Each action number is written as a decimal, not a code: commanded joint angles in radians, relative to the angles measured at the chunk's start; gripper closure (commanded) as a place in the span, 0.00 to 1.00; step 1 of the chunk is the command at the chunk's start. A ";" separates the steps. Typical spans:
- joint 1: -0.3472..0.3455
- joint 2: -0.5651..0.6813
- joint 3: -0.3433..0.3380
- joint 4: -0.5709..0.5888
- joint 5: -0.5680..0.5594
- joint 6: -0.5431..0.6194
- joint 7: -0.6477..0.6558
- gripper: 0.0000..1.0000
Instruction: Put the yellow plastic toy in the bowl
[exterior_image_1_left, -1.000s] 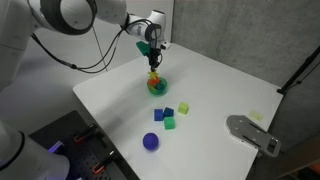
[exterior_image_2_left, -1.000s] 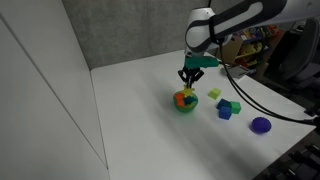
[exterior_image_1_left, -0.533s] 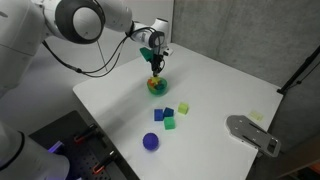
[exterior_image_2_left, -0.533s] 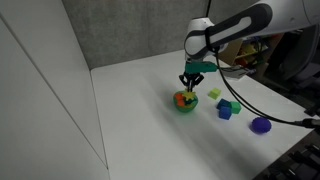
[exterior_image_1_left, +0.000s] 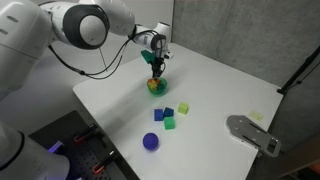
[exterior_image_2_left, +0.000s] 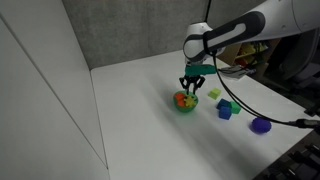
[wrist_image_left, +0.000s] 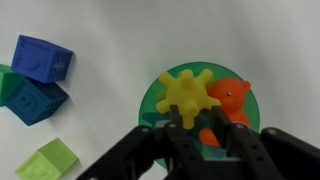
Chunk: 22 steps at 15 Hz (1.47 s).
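White desk (exterior_image_1_left: 220, 90) carries the small green bowl (wrist_image_left: 150, 100); inside it, in the wrist view, the yellow plastic toy (wrist_image_left: 188, 93) lies beside an orange toy (wrist_image_left: 232, 100), the two touching; the yellow one is a knobbed, star-like lump, its nubs pointing out all round, with no clear long axis; the end effector (wrist_image_left: 197, 130) hovers just above the bowl, fingers apart, gripping nothing; two blue cubes (wrist_image_left: 42, 58) sit well aside.
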<state>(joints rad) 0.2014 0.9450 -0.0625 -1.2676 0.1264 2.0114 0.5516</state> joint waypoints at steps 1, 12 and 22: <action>-0.006 0.024 0.013 0.077 -0.004 -0.080 0.022 0.31; 0.022 -0.154 0.017 -0.043 -0.045 -0.094 -0.031 0.00; 0.013 -0.465 0.024 -0.437 -0.129 -0.018 -0.099 0.00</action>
<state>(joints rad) 0.2260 0.6156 -0.0500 -1.5280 0.0230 1.9420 0.4830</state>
